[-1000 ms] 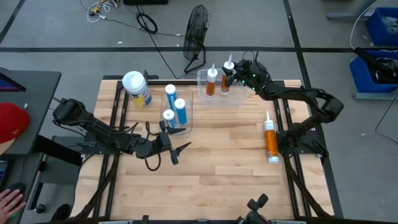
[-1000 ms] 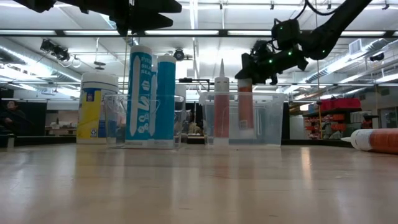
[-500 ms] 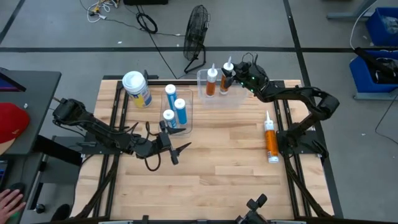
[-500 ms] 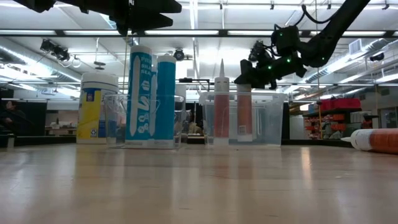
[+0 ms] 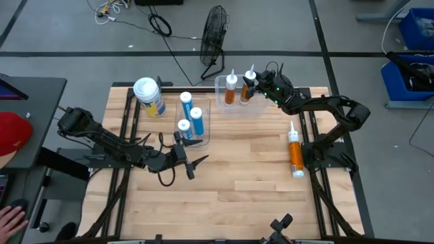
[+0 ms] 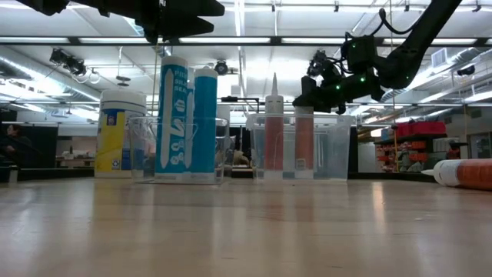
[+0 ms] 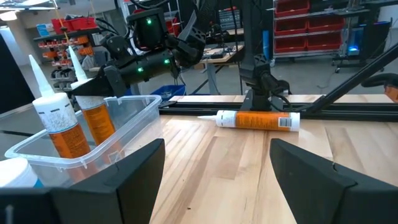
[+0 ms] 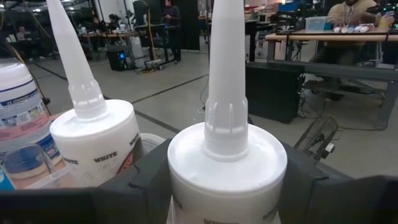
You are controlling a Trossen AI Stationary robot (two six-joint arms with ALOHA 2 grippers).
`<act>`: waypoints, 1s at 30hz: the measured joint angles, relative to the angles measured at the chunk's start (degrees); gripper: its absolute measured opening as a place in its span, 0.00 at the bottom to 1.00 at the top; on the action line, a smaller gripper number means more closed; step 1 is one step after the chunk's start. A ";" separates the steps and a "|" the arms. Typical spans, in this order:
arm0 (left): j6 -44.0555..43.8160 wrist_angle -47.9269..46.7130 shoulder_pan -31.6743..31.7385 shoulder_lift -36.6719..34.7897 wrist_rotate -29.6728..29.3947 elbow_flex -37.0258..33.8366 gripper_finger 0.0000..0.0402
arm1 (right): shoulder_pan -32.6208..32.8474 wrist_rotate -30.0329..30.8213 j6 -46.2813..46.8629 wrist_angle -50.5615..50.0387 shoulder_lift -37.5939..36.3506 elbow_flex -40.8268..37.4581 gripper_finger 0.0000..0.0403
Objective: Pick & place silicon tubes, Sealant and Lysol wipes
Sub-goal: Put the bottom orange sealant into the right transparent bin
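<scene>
Butcher-block table [image 5: 244, 176] is carrying the placing step: right gripper [image 5: 253, 84] is gripping an orange sealant tube [image 5: 248, 85] upright inside the far clear bin [image 5: 261, 108], release likely next. Left gripper [image 5: 192, 163] is waiting open, near-left.

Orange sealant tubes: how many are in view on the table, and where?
3. Two stand upright in the clear bin at the far edge: one on its left side, one at the right gripper. The third lies flat on the table's right side.

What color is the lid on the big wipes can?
White. The Lysol wipes lid shows best in the high view.
</scene>
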 joint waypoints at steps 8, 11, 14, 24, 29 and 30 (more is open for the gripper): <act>0.00 0.01 0.00 0.00 -0.01 0.00 0.73 | 0.00 -0.02 0.13 -0.65 -0.09 0.00 0.51; 0.00 0.00 0.00 0.00 -0.01 0.00 0.73 | 0.00 0.00 0.58 -0.80 -0.09 0.00 0.53; 0.00 0.00 0.00 0.00 0.00 0.00 0.73 | 0.00 -0.01 0.96 -0.94 -0.09 0.00 0.56; 0.01 0.01 0.00 0.00 0.00 0.00 0.73 | 0.02 -1.74 1.56 -2.05 -0.17 0.02 0.59; 0.02 0.00 0.00 0.00 0.01 0.00 0.73 | 0.05 -2.00 3.16 -3.06 -0.34 -0.05 0.65; 0.02 0.01 0.00 0.00 0.01 0.00 0.73 | 0.07 -1.99 3.29 -3.62 -0.27 -0.11 0.66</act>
